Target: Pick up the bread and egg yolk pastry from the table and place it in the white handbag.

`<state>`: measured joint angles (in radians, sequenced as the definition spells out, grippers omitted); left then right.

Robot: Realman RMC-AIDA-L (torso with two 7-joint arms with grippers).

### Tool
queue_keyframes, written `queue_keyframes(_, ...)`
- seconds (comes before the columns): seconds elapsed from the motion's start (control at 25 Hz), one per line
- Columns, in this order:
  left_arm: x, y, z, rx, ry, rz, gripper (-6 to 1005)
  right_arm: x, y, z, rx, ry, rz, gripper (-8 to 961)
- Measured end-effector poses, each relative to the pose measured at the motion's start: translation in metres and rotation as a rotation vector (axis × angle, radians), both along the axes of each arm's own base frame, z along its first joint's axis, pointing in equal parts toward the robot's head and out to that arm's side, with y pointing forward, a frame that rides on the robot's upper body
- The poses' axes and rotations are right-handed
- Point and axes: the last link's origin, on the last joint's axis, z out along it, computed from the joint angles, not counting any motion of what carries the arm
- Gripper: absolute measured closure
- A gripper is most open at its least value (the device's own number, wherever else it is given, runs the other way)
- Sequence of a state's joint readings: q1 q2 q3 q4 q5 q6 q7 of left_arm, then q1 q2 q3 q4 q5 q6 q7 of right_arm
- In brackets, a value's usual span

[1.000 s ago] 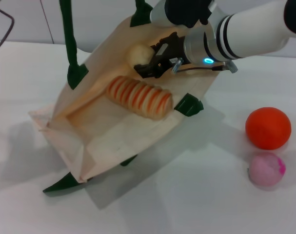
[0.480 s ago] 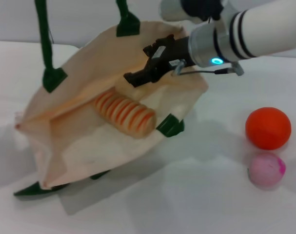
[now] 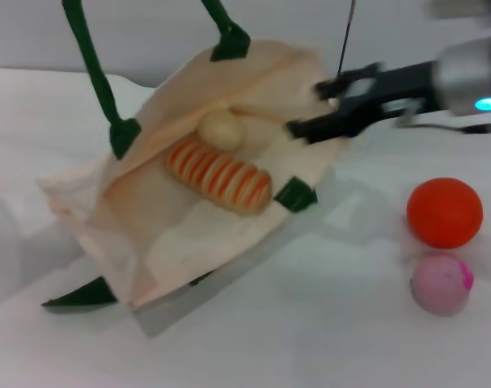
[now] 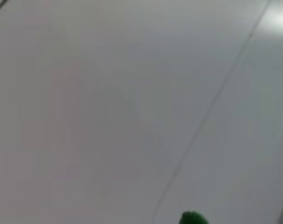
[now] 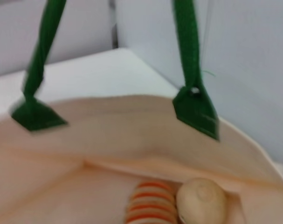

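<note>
Lying inside the white handbag [image 3: 180, 234]: 1 bread [image 3: 219, 175] w/ 1 egg yolk pastry [image 3: 221, 128] touching its long side. Right gripper [image 3: 306, 109] at bag's rim, fingers spread, holding nothing. On table [image 3: 326, 323]: 1 orange ball [image 3: 444, 212], 1 pink ball [image 3: 442, 281]. Left gripper unseen.

The left wrist view is filled almost wholly by a plain pale grey-white surface [image 4: 108, 107], smooth and without objects on it. A thin dark line [image 4: 211, 107] runs across it on a slant, from the picture's upper right corner down toward the lower middle. A brighter patch of light [image 4: 276, 18] sits at the upper right. At the lower edge a small rounded green shape [image 4: 193, 218] pokes into the picture; what it belongs to cannot be told from here.
</note>
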<state>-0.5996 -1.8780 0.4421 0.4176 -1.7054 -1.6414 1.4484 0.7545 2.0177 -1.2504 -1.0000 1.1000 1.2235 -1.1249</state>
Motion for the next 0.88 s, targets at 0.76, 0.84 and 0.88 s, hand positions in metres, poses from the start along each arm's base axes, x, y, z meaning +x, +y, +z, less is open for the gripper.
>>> queue_keyframes(0.76,-0.025,0.024,-0.055,0.224,0.296,0.191,648,0.079,0.012,0.057,0.483,0.491,0.028,56)
queue_keyframes(0.84,-0.029,0.021,-0.06,0.301,0.319,0.21,568,0.088,0.014,0.054,0.556,0.488,0.015,57)
queue_keyframes(0.88,-0.031,0.018,-0.063,0.346,0.331,0.22,532,0.094,0.014,0.053,0.607,0.498,0.009,57)
